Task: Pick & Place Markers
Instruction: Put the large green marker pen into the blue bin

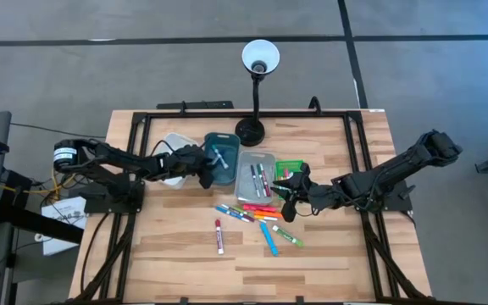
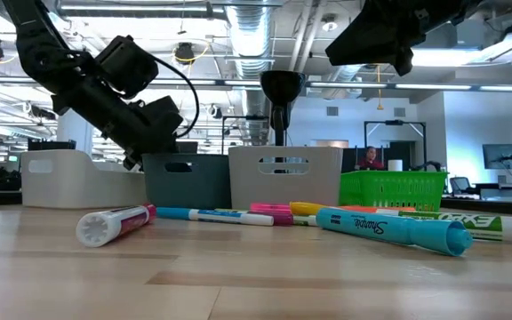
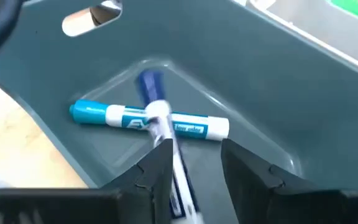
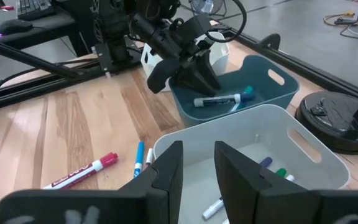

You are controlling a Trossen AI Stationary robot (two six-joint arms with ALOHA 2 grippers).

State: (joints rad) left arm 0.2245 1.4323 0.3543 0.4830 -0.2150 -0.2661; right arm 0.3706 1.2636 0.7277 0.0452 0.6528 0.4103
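Left wrist view — marker [image 3: 173,180] between gripper [image 3: 194,168] fingers

A: What occupies the foreground?
B: The right gripper [image 4: 197,163], its two dark fingers [image 4: 166,171] parted, above a white bin [image 4: 303,146] holding several markers [image 4: 273,169].

A: And beyond it?
B: A teal bin [image 4: 278,84] containing a blue-capped marker [image 4: 219,99]; the left gripper [image 4: 188,71] is poised at the bin's far rim, whether it grips anything is unclear.

A: On the worktop [image 4: 61,137]?
B: A red-capped marker [image 4: 79,171] and a blue marker [image 4: 138,158] lie beside the white bin. A black lamp base [image 4: 334,121] stands next to both bins.
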